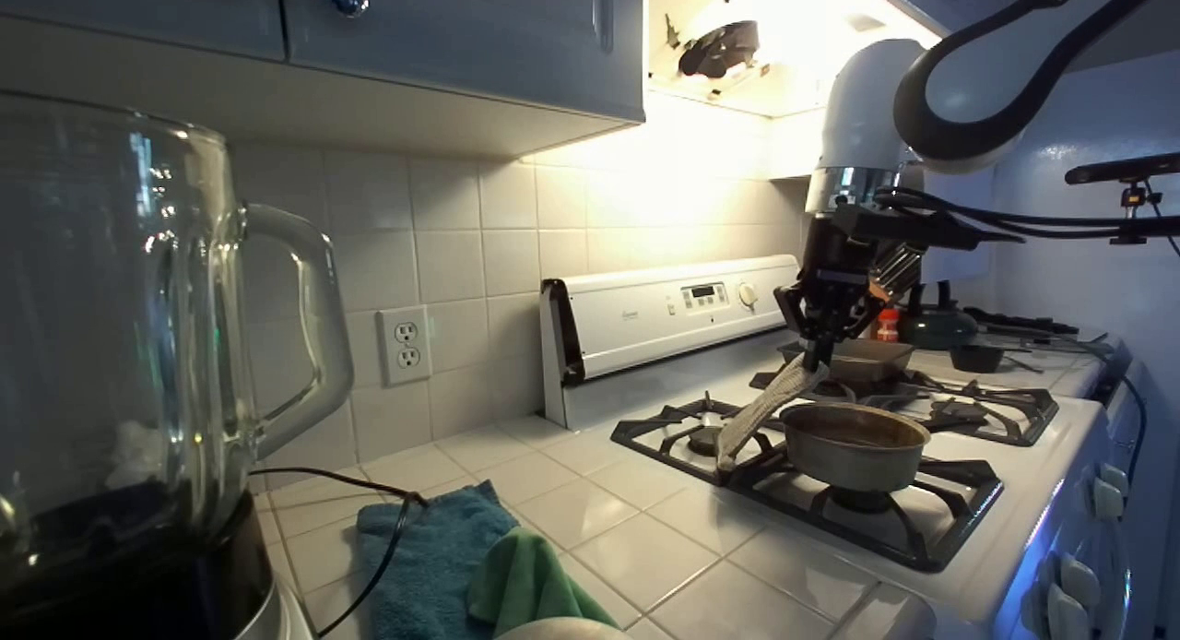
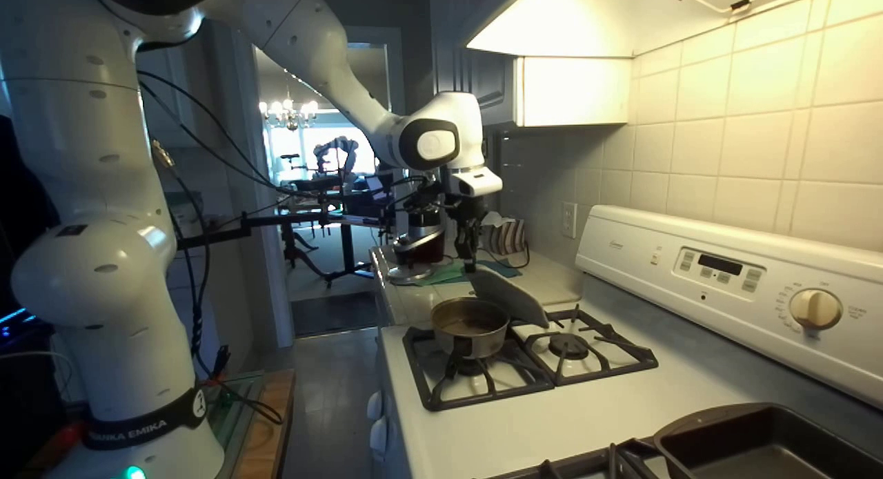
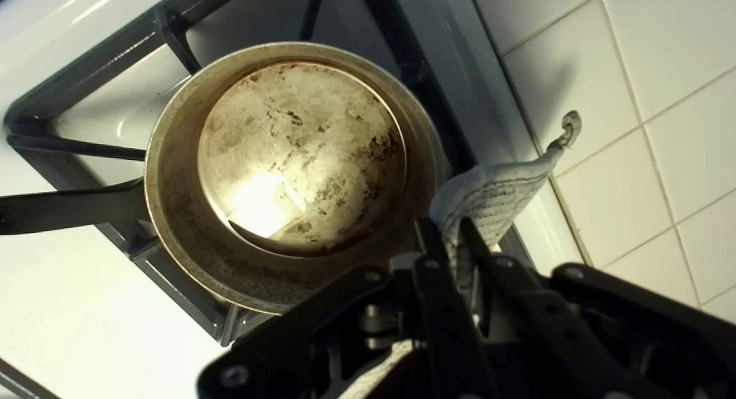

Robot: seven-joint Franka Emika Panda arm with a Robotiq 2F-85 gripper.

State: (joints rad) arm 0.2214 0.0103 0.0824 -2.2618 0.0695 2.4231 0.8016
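A pale quilted cloth, like a pot holder or mitt with a small loop at one end, hangs slanting from my gripper in both exterior views: cloth (image 1: 767,408), cloth (image 2: 512,299), gripper (image 1: 815,356), gripper (image 2: 470,264). In the wrist view the gripper (image 3: 446,224) has its fingers close together with the cloth (image 3: 495,199) pinched between them. Beside it a worn metal saucepan (image 3: 172,180) sits on the burner grate, its dark handle (image 3: 75,209) pointing away from the gripper. Whether the cloth's low end touches the grate, I cannot tell.
The stove's back panel (image 1: 682,313) rises behind the grates (image 2: 476,389). A rectangular baking pan (image 2: 690,434) stands farther along the stove. On the tiled counter are a glass blender (image 1: 175,326), a blue towel (image 1: 424,557) and a green cloth (image 1: 530,575). A kettle (image 1: 938,328) stands beyond.
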